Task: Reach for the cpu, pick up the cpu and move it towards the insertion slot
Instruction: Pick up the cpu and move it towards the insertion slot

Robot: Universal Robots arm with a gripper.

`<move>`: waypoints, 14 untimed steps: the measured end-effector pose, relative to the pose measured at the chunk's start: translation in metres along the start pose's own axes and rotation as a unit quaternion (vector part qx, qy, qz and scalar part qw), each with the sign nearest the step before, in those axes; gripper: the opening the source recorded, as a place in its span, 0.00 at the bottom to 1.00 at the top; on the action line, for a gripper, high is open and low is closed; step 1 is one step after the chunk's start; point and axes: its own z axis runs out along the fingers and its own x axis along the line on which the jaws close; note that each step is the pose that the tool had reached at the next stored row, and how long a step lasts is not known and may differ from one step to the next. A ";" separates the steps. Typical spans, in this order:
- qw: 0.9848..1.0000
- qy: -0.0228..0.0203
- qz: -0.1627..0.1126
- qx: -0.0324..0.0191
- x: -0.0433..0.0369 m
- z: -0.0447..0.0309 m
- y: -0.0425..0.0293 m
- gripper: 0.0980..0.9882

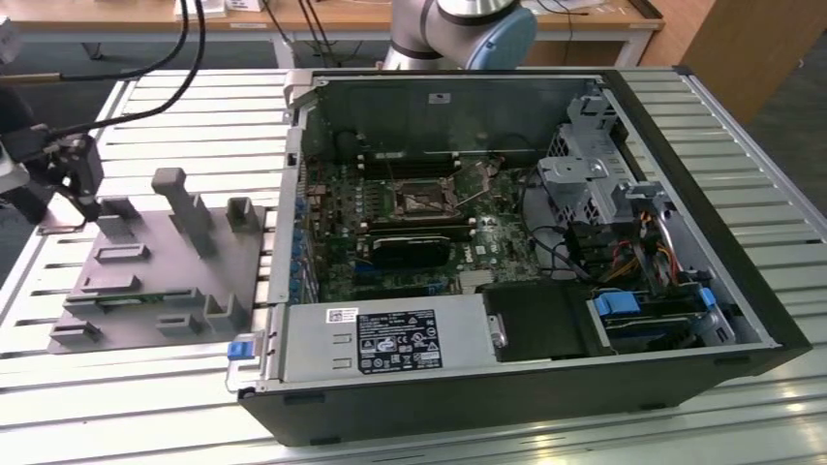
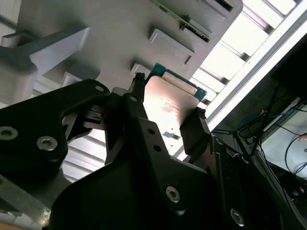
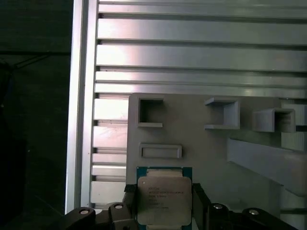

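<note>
The cpu [image 3: 164, 191], a flat square chip with a silvery top and a green rim, sits between the two black fingers of my gripper [image 3: 164, 203], which touch its opposite edges. The second wrist view shows the same hold: my gripper [image 2: 168, 96] is shut on the cpu [image 2: 169, 109] just over the grey fixture plate [image 2: 110, 33]. In the exterior view my gripper [image 1: 80, 208] hangs at the far left, by the left end of the fixture plate [image 1: 155, 262]. The insertion slot [image 1: 423, 201], a shiny square frame with a dark centre, lies on the motherboard inside the open computer case, well to the right.
Grey posts and pockets [image 1: 174, 199] rise from the fixture plate. The case wall [image 1: 290, 174] stands between the plate and the motherboard. A black heatsink-like block [image 1: 411, 249] lies in front of the slot, and a power supply [image 1: 387, 339] fills the case's near side. The table is ribbed aluminium [image 3: 192, 52].
</note>
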 end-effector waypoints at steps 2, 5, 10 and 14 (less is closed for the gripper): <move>1.000 0.000 0.000 0.000 0.0000 -0.0092 0.0004 0.50; 1.000 0.000 0.000 0.000 0.0001 -0.0229 0.0010 0.50; 1.000 0.000 0.000 0.000 0.0001 -0.0458 0.0020 0.50; 1.000 0.000 0.000 0.000 0.0002 -0.0637 0.0028 0.50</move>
